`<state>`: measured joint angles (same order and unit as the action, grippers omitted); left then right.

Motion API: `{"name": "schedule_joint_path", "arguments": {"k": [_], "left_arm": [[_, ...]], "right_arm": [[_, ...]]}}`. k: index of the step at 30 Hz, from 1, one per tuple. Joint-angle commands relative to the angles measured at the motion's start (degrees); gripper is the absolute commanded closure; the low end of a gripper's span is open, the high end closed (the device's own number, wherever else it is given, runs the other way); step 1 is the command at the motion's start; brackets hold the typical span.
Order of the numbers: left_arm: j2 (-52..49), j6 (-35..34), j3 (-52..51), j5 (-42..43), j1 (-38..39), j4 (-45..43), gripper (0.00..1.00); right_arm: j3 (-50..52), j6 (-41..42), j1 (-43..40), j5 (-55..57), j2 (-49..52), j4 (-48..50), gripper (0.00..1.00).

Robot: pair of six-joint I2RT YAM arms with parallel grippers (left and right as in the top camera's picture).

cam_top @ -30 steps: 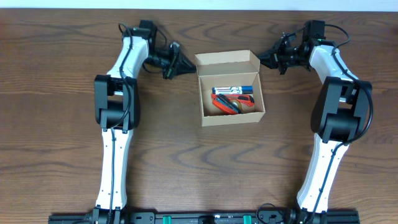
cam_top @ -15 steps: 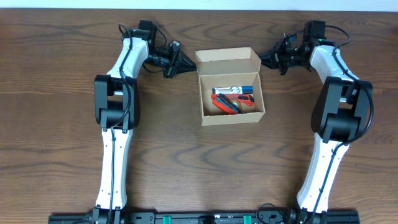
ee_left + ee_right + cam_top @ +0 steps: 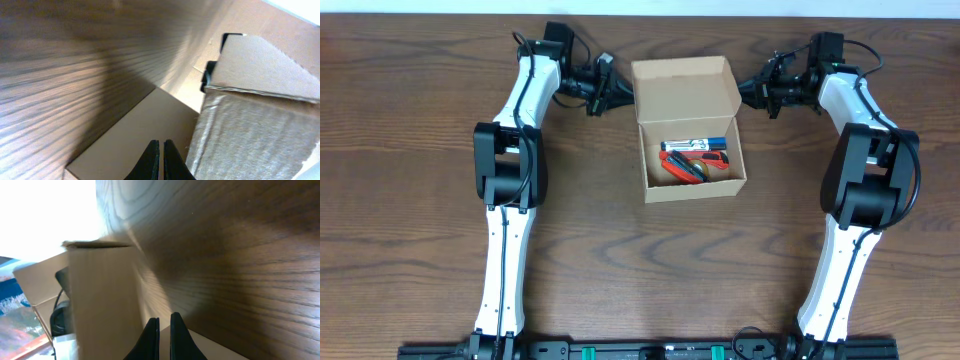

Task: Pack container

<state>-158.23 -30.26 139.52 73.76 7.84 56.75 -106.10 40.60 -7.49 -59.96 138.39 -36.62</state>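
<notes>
Container (image 3: 695, 190) sits on the table (image 3: 420, 200), lid (image 3: 682, 88) raised at its far side, markers (image 3: 695, 146) inside. My left pincer (image 3: 623, 92) is closed and empty at the lid's left edge, and my right pincer (image 3: 744, 94) is closed and empty at the lid's right edge.

Container (image 3: 695, 190) top apparently open, unobstructed
</notes>
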Motion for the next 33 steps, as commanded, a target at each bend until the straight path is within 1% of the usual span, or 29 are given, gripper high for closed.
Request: {"name": "schedule_joint_path", "arguments": {"k": [1, 10, 15, 23, 33], "left_arm": [[-1.2, -0.7, 3.3, 2.4, 0.2, 0.2, 0.94], [-1.2, -0.6, 5.9, 5.6, 1.0, -1.0, 0.94], [-1.2, -0.6, 5.9, 7.3, 1.9, -2.8, 0.94], [-1.2, -0.9, 7.0, 9.6, 2.4, -4.7, 0.94], [-1.1, -2.6, 14.5, 10.6, 2.5, -4.2, 0.94]], "right_arm": [[0.2, 0.5, -0.4, -2.6, 0.7, 0.5, 0.99], [0.2, 0.5, -0.3, -4.1, 0.7, 2.5, 0.98], [0.2, 0.1, -0.2, -8.8, 0.7, 6.4, 0.98], [0.2, 0.1, 0.1, -14.0, 0.7, 6.7, 0.98], [0.2, 0.7, 1.3, -21.8, 0.2, 6.6, 0.98]]}}
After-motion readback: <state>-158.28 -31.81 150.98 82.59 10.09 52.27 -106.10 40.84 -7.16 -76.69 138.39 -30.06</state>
